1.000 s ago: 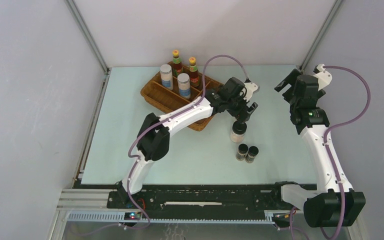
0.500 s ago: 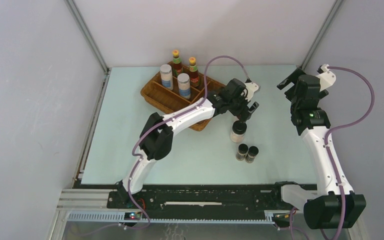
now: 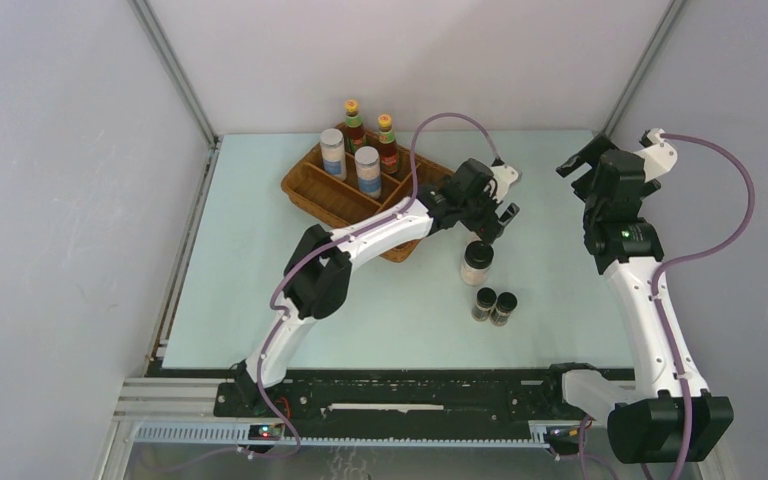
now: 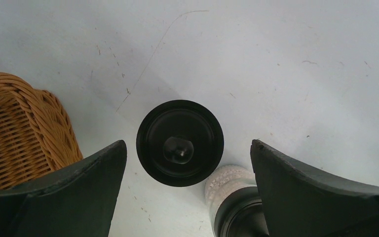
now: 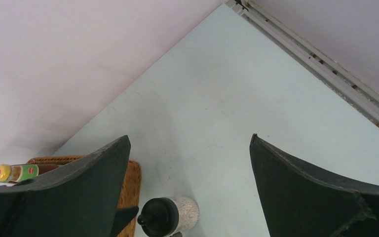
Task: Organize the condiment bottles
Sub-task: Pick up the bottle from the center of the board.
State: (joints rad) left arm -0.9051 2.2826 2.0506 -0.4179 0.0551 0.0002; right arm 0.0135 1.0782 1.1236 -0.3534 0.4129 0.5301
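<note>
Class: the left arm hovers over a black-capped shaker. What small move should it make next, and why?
Probably lower the left gripper straight down, then close. Its jaws stand open with one black-capped shaker centred between them, seen from above and not yet gripped; the second shaker stands close beside, so keep the descent straight.

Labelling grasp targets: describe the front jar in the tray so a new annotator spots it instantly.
Find the brown wicker tray toward the far side of the table. Two silver-lidded, blue-labelled jars stand in it. The front jar is the one lower and further right in the overhead view than its twin.
</note>
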